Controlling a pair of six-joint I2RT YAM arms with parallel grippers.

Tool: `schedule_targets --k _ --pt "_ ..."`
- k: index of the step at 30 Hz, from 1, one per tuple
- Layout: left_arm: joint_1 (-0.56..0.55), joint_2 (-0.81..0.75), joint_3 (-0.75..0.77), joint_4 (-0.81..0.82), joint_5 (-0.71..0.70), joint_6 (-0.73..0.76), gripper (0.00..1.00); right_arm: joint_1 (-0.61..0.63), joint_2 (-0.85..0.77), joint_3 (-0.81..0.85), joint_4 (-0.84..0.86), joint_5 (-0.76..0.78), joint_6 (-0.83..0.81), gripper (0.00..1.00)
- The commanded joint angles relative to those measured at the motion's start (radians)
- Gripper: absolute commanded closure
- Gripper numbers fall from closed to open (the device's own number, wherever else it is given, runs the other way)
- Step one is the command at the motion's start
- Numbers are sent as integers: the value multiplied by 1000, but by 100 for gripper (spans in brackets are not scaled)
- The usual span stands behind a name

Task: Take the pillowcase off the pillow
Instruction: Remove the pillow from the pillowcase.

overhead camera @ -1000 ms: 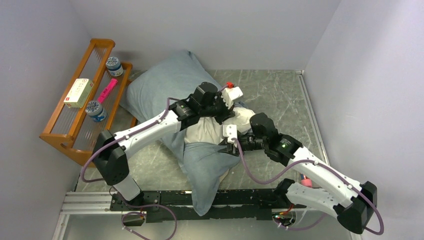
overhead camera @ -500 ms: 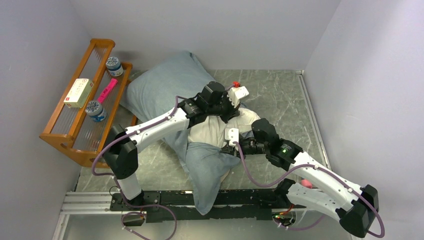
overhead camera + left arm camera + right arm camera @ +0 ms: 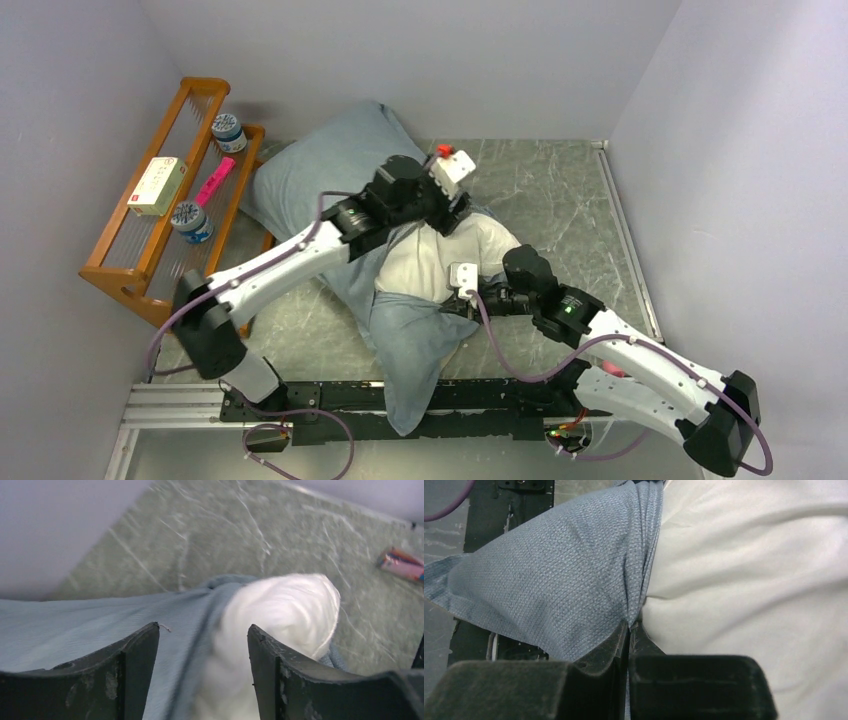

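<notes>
Left jaws sprang open; right jaws pinch one pillowcase [image 3: 549, 580].

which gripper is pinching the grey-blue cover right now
The right gripper, jaws shut on the pillowcase edge beside the white pillow. The left gripper stands open, holding nothing.

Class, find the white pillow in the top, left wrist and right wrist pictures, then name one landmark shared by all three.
Top external: the pillow shows at the centre of the picture.
Left wrist: the pillow is a white bulge, centre-right.
Right wrist: the pillow fills the right half.
Shared landmark: the grey-blue pillowcase, whose edge borders the white fabric in every view.
</notes>
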Motion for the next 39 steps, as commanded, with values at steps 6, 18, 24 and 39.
schedule_targets --k 6,18,24,39 --pt "27 -328 -137 -24 -99 -77 27 16 5 -11 39 -47 33 100" --pt "-16 -653 -450 -242 -32 -351 28 16 10 -23 76 -40 33 100" --pt "-18 -719 -428 -398 -93 -410 26 17 22 -15 63 -29 36 100" --pt "-117 -665 -472 -268 -191 -658 25 17 23 -32 94 -33 51 100"
